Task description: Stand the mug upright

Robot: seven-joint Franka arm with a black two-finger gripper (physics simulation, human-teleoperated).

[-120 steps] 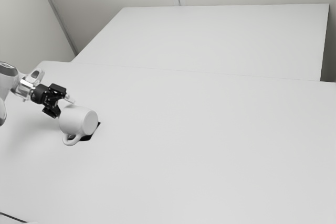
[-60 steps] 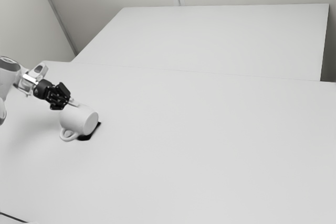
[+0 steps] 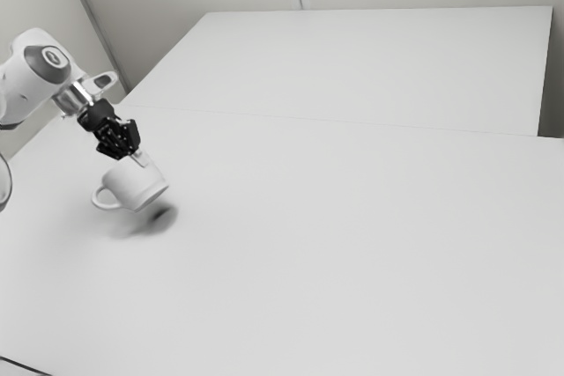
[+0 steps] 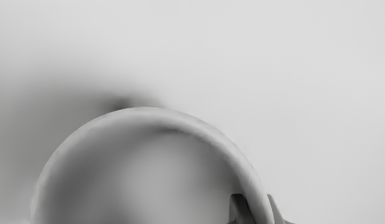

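Note:
The white mug (image 3: 135, 185) hangs tilted above the table at the exterior view's left, its base angled down toward the exterior view's right and its handle toward the left. From the upper left, my gripper (image 3: 139, 158) holds it at the rim. In the wrist view the mug's round rim (image 4: 142, 113) opens toward the camera. There the gripper (image 4: 257, 207) is shut on the mug wall, one finger inside the mug and the other outside.
Below the mug the white table (image 3: 335, 244) carries its shadow. A second white surface (image 3: 370, 63) lies beyond the table's far edge. The table's dark near edge runs at the exterior view's lower left corner.
The gripper and mug have risen off the table. The mug has tipped, its base now lower, and its handle has swung toward the exterior view's left.

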